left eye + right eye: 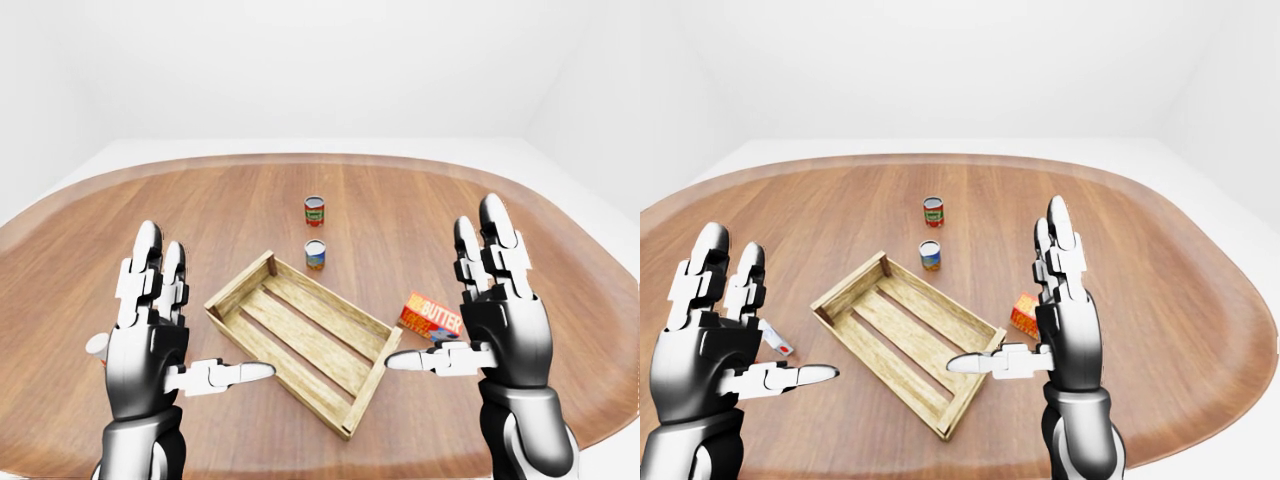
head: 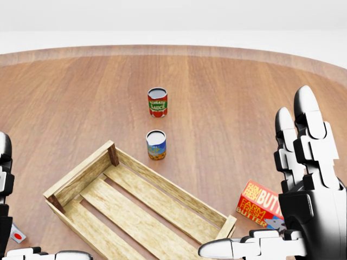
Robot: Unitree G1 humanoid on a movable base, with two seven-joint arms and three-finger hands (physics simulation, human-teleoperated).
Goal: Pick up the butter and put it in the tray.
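The butter (image 1: 432,316) is a red and orange box lying flat on the wooden table, just right of the tray. The tray (image 1: 238,286) is an empty slatted wooden crate set at an angle in the middle of the left-eye view. My right hand (image 1: 445,290) is open, fingers up and thumb pointing left, raised above the butter and hiding part of it. My left hand (image 1: 205,310) is open and empty, raised at the tray's left end. Neither hand touches anything.
A red tomato sauce can (image 1: 314,210) and a blue and orange can (image 1: 315,254) stand upright above the tray. A small white and red object (image 1: 775,340) lies on the table by my left hand. The table's round rim (image 1: 600,420) curves near at the right.
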